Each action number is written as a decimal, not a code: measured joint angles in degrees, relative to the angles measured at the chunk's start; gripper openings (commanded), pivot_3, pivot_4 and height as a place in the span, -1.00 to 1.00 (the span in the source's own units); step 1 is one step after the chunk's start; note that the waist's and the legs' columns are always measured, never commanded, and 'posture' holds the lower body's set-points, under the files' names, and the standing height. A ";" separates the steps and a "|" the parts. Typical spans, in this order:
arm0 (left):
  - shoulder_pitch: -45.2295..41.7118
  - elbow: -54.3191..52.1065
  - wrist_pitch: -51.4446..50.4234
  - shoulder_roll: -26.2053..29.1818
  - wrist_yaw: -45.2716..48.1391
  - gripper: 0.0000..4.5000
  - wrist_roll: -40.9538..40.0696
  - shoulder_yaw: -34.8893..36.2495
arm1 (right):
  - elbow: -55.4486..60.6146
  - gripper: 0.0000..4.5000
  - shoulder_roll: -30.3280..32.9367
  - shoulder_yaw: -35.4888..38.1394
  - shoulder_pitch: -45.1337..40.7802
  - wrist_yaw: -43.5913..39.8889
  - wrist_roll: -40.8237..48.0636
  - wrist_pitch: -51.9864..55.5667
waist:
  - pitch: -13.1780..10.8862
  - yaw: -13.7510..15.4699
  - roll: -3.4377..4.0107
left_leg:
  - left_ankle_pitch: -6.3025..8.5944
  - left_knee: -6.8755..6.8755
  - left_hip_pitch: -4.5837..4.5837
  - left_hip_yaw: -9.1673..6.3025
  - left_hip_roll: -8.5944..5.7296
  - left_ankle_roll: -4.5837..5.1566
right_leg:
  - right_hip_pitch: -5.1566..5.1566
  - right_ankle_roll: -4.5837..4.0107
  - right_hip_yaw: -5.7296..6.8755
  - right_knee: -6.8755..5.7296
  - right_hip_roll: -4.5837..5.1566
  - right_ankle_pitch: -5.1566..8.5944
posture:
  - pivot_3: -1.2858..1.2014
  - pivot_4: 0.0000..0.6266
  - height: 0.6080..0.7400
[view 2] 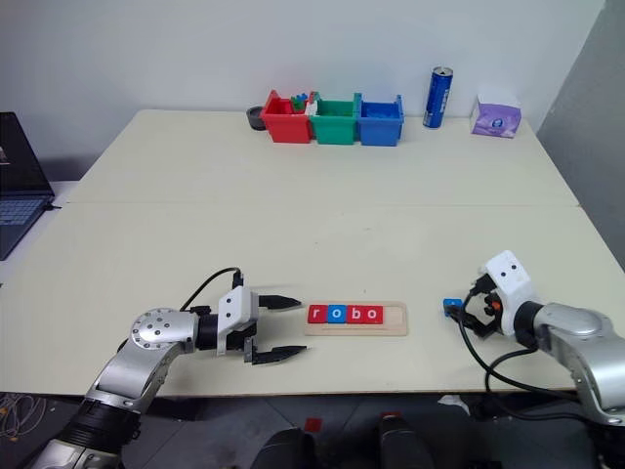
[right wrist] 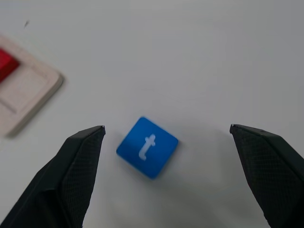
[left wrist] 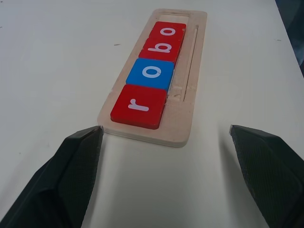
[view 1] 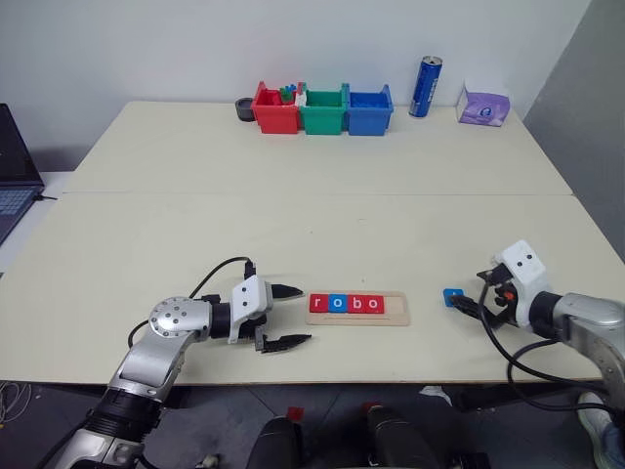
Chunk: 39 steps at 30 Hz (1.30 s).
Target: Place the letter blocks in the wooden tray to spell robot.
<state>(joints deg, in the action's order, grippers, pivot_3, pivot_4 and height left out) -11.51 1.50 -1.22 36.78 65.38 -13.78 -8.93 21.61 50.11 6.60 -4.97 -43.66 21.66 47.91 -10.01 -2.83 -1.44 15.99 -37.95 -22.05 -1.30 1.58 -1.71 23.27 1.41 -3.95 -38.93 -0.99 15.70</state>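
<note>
Near edge of table [view 1: 146, 225]: left hand [view 1: 285, 317] lies low at the left end of the wooden tray [view 1: 357, 319], fingers spread wide, holding nothing, tips pointing along the tray. Gap between fingertips and tray end is small; no contact seen.

Wooden tray sits flat on the table near the front edge, long axis running left to right. Four letter blocks [left wrist: 152, 76] in its recess, touching in a row: red r [left wrist: 139, 106], blue o [left wrist: 151, 73], red b [left wrist: 162, 48], red o [left wrist: 167, 32]. Slot at the right end holds no block.

Fifth block, blue t [right wrist: 147, 147], lies flat on the table to the right of the tray, apart from it, turned askew.

Right hand [view 1: 479, 301] is just right of the blue t, angled down toward it, fingers wide apart, gripping nothing. Wrist view puts the block between the two fingers, nearer one of them, not touching either.

Far edge of table: red bin [view 1: 274, 109], green bin [view 1: 323, 109], blue bin [view 1: 370, 109] side by side; blue can [view 1: 426, 87] and purple packet [view 1: 483, 106] to their right.
</note>
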 measured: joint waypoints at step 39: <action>0.23 -0.34 -2.96 1.60 3.21 1.00 -3.99 3.79 | -3.90 -0.35 -1.92 -19.68 -15.35 -16.27 -9.16 -11.36 | -0.06 0.85 -0.01 | 0.00 -0.06 0.02 -0.15 0.03 -0.01 | 0.01 -0.08 -0.01 -0.06 0.05 -0.06 | 0.03 -0.52 1.00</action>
<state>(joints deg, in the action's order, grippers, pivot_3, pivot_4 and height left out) -11.28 1.16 -4.18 38.38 68.59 -17.77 -5.14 17.72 48.19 -13.08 -20.33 -59.93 12.49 36.56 -10.08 -1.98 -1.45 15.98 -38.02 -22.03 -1.44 1.62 -1.72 23.28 1.33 -3.95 -38.99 -0.94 15.64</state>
